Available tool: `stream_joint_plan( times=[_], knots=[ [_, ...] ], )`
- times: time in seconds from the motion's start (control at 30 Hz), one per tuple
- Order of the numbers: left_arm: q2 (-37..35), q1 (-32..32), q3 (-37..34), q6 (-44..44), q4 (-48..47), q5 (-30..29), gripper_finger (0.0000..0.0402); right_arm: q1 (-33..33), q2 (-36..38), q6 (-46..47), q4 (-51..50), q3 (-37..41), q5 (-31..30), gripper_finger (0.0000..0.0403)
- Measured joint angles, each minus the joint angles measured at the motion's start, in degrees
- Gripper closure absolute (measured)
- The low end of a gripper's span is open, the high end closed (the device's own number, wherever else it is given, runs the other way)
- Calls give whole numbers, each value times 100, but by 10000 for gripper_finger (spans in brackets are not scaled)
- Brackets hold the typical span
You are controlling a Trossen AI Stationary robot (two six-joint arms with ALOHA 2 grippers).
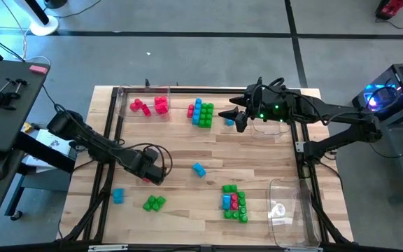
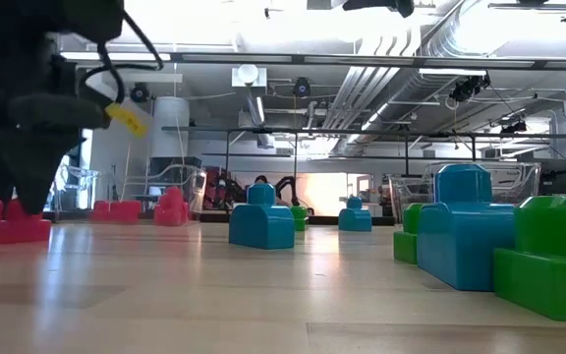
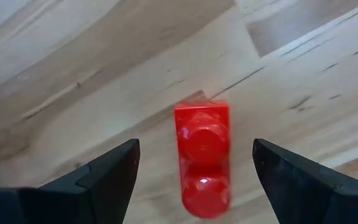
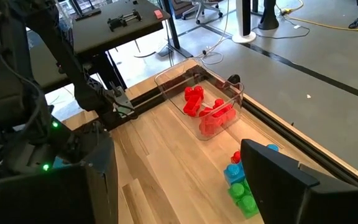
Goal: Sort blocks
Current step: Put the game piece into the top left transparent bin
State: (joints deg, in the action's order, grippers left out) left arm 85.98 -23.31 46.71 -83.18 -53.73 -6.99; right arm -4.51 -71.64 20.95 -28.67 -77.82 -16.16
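The left gripper [image 1: 152, 175] hangs low over the wooden worktop [image 1: 187, 150], fingers spread wide on either side of a two-stud red block [image 3: 202, 158] that lies flat between them, apparently untouched. The right gripper [image 1: 238, 114] waits at the far side, also spread and holding nothing, just beside a stacked cluster of green and blue blocks [image 1: 201, 112]. Red blocks already sit in a clear tray [image 1: 123, 105] at the far left corner, while a second clear tray [image 1: 289, 210] on the near right looks empty, though glare makes that hard to confirm.

Loose blocks are scattered well apart: a blue one [image 1: 199, 169] mid-table, another blue [image 1: 118, 196] and a green pair [image 1: 154, 203] near the front edge, and a mixed pile [image 1: 234, 203] beside the near tray.

The likely risk is an off-centre close, with one finger meeting the red block first and skidding or twisting it out of the grip. Open wood surrounds the left gripper, leaving a free path toward the far tray; its raised rim would have to be cleared on arrival.
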Motion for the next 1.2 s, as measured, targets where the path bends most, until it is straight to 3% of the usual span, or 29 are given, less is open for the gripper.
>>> stream_joint_plan(
  times=[0.23, 0.37, 0.5, 0.63, 0.87, 0.93, 1.07, 1.2],
  knots=[
    [-1, 13, -633, 128, 1074, 317, 103, 0, 0, 2, 0, 0, 0, 176],
    [-23, 11, -741, 145, 1209, 297, 113, 0, 0, 2, 0, 0, 2, 176],
    [-18, 58, -750, 173, 1136, 259, 177, 0, 0, 2, 1, 0, 2, 176],
    [-48, 156, -677, 275, 1079, 262, 305, 0, 0, 80, 6, 0, 2, 176],
    [-794, 767, -117, 1806, 908, -179, 310, 4, 4, 171, 18, -3, 144, 176],
    [-1186, 1109, 222, 2323, 596, -515, 302, 4, 9, 239, 95, -15, 312, 176],
    [-1878, 1962, 1005, 3412, 74, -1790, 278, 4, 88, 434, 300, -21, 696, 176],
    [-2191, 3224, 1550, 4680, -81, -2549, 282, 12, 211, 722, 431, -22, 1101, 176]
  ],
)
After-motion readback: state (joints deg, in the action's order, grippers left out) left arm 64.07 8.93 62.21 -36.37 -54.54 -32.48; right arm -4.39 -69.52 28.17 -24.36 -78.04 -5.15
